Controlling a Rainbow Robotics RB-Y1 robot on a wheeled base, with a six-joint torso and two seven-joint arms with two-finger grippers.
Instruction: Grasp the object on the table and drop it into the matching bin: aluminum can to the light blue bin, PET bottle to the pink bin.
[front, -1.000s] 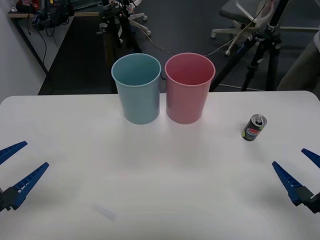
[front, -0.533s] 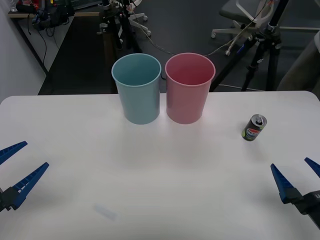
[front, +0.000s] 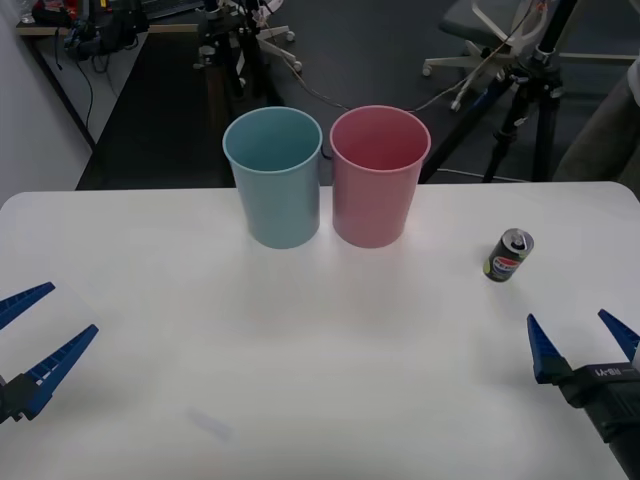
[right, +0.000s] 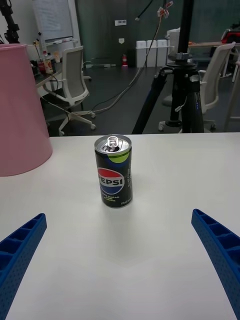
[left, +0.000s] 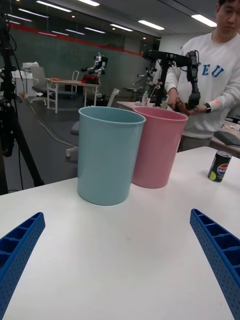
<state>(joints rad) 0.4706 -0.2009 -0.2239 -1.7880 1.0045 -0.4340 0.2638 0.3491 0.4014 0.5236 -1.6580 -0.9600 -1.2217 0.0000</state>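
A small dark aluminum can (front: 509, 256) with a silver top and a red-white-blue logo stands upright on the white table (front: 320, 400), at its right side. The right wrist view has the can (right: 113, 170) straight ahead between the blue fingers. My right gripper (front: 580, 348) is open, near the table's front right, some way short of the can. The light blue bin (front: 274, 177) and the pink bin (front: 378, 175) stand side by side at the table's far middle, blue on the left. My left gripper (front: 32, 334) is open at the front left, facing the light blue bin (left: 108, 152) and pink bin (left: 155, 145).
Tripod legs (front: 520, 110) and office chairs stand on the floor beyond the table's far edge. The can (left: 219, 166) is right of the pink bin in the left wrist view.
My right gripper has shifted left and turned so that its fingers now point toward the can. The left gripper, the can and both bins have stayed still.
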